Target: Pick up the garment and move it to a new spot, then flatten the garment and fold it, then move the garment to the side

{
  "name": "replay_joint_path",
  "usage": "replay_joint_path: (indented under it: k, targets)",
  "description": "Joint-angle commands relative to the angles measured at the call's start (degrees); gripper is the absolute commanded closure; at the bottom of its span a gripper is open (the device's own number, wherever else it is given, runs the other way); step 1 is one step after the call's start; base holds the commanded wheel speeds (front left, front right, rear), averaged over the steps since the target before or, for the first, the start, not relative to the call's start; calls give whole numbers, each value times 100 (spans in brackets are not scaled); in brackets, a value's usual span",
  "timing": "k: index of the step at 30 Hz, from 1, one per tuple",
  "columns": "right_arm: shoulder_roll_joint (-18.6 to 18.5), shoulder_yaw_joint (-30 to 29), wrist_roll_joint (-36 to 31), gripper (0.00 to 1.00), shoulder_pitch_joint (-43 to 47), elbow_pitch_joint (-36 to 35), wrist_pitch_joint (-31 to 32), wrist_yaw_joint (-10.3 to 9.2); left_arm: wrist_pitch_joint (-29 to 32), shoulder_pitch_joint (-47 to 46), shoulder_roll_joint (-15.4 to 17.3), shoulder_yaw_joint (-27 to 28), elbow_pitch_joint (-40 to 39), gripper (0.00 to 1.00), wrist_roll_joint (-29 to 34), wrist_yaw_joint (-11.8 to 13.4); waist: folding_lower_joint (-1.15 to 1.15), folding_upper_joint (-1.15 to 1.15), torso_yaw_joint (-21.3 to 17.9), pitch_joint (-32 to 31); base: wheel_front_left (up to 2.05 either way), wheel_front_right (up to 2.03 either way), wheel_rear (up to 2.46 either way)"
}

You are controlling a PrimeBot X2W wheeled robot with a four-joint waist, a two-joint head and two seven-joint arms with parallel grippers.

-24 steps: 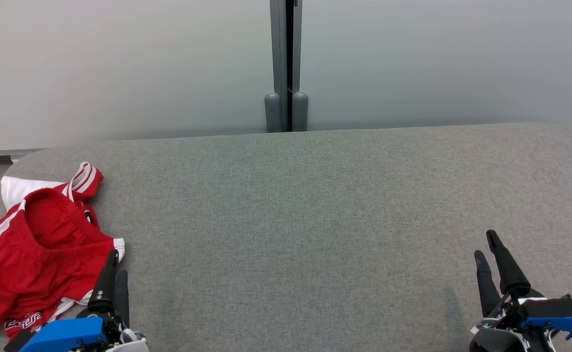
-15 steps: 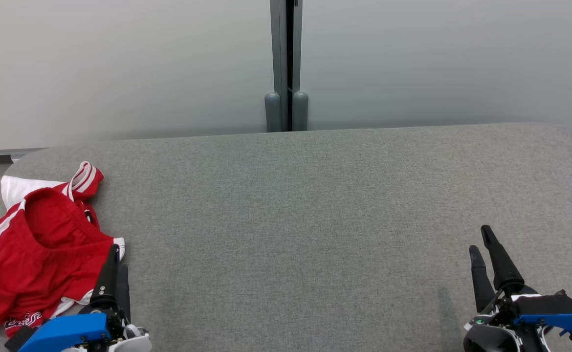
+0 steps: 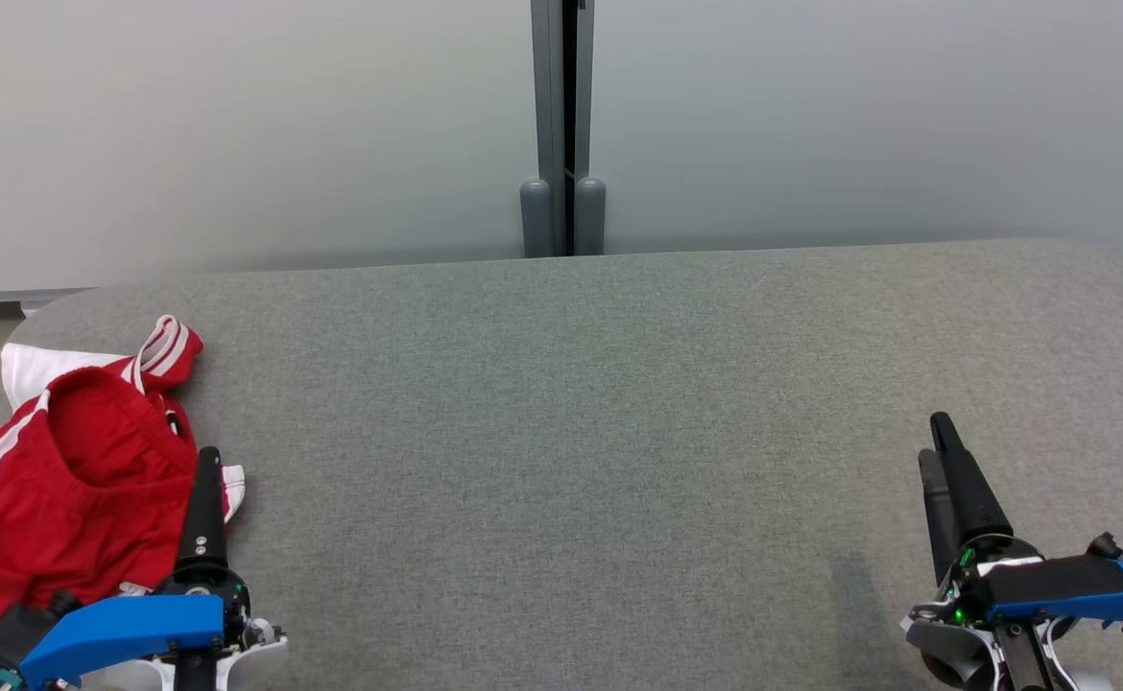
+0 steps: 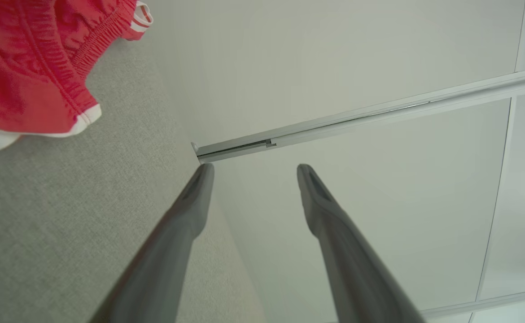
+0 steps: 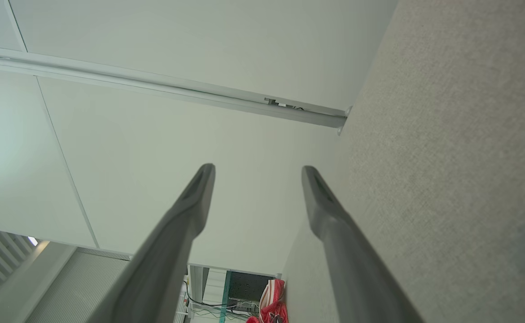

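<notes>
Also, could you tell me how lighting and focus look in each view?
Head view: soft, even light, no glare, a faint shadow on the grey surface beside the right gripper. Left wrist view: tilted wide-angle, fingers soft, garment sharp. Right wrist view: fingers likewise soft.

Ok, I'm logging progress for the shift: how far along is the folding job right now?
Nothing looks done: the red garment lies crumpled at the left end of the grey table. In hand: the left gripper is open beside it, holding nothing; the right gripper is open too, far right. Left: pick up, move, flatten, fold, set aside.
</notes>
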Motion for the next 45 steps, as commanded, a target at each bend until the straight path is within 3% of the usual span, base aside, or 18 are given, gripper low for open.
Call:
replay_joint_path:
  k: [1,17,31,45]
  targets:
    - [-54,22,-167,0,-191,-153,-64,7,-58,-159,44,2,-133,0,225,-3,0,0,0,1,0,0,0]
    - [-164,302,-2197,0,-263,-199,-398,9,-393,-157,50,-50,-334,0,2365,21,0,0,5,22,0,0,0]
    - [-116,383,-3829,0,-327,-216,-650,11,-646,-140,72,-283,-404,0,4252,278,0,0,-8,36,0,0,0]
    - [-51,431,-5031,0,-366,-119,-872,13,-868,-113,187,-569,-390,0,5315,492,0,0,-7,28,0,0,0]
